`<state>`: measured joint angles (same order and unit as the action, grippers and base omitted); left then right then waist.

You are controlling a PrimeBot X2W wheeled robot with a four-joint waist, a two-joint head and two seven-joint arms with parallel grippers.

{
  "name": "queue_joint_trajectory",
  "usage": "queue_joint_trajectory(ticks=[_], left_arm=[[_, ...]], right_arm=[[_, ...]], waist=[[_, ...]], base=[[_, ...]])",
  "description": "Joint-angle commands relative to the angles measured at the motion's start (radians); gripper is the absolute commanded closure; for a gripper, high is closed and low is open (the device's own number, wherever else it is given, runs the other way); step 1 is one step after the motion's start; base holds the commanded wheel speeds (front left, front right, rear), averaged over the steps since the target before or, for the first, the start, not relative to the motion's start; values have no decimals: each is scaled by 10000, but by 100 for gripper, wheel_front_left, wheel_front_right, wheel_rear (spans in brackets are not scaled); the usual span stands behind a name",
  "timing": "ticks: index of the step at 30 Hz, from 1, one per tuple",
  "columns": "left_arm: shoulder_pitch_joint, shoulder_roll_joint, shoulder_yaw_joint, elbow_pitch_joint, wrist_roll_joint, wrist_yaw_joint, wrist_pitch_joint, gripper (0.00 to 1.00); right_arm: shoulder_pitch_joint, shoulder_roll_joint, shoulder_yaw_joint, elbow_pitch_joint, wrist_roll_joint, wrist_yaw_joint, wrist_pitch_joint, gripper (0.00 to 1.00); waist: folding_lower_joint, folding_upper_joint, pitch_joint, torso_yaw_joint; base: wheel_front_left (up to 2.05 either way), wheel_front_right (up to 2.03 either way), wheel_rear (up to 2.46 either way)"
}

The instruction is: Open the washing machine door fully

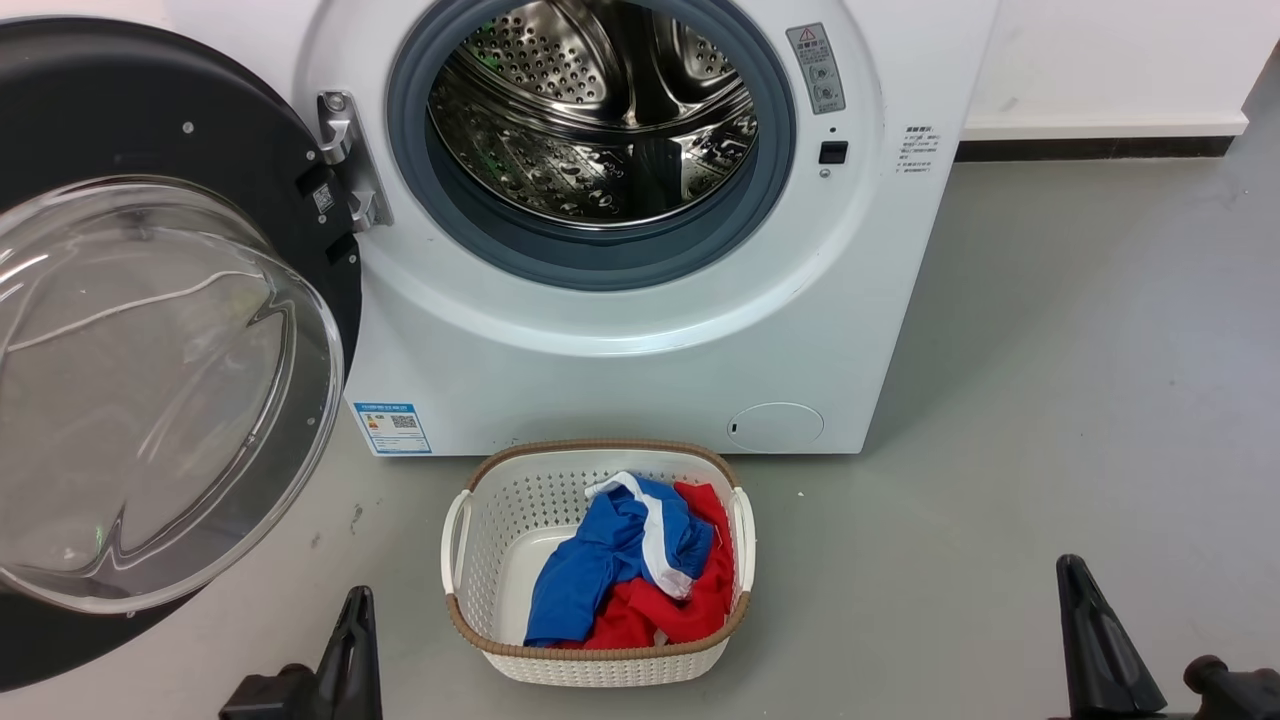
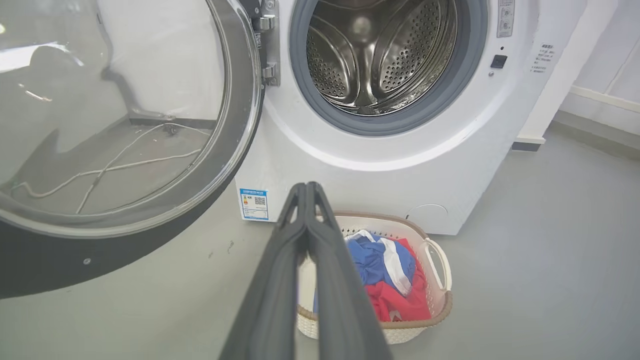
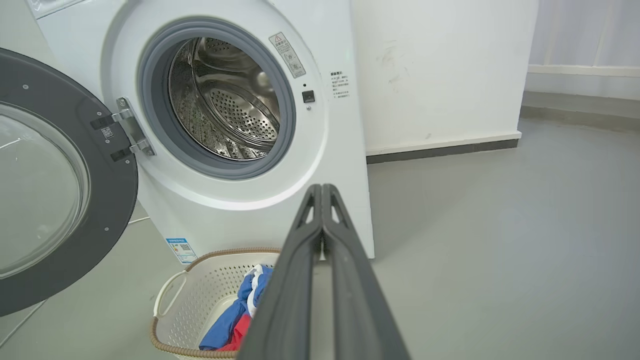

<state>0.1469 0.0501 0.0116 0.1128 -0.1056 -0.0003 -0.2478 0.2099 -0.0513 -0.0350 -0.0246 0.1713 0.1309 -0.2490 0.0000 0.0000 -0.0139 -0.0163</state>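
Low in the frame, the left gripper (image 2: 305, 187) and right gripper (image 3: 321, 187) each have their fingers pressed together, empty. At the frame's left, apart from both, the washing machine door (image 1: 150, 110) stands swung open. The washing machine (image 1: 640, 350) sits behind.

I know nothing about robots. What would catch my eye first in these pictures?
The washing machine door, a black disc with a clear glass bowl, stands open left of the white washing machine, baring its steel drum. On the floor in front sits a white basket of blue and red clothes.
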Motion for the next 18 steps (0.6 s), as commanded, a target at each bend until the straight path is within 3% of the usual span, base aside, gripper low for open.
queue_joint_trajectory(ticks=[1, 18], left_arm=[[-260, 4, 91, -67, -650, -66, 139, 100], [-769, 4, 278, 203, -3902, -351, 895, 100]], right_arm=[[-191, -68, 22, -43, 704, 0, 82, 100], [-904, -248, 92, 577, 4012, -1, 680, 100]], waist=[[0, 0, 4, 5], [0, 0, 28, 26]], base=[[0, 0, 0], [0, 0, 0]])
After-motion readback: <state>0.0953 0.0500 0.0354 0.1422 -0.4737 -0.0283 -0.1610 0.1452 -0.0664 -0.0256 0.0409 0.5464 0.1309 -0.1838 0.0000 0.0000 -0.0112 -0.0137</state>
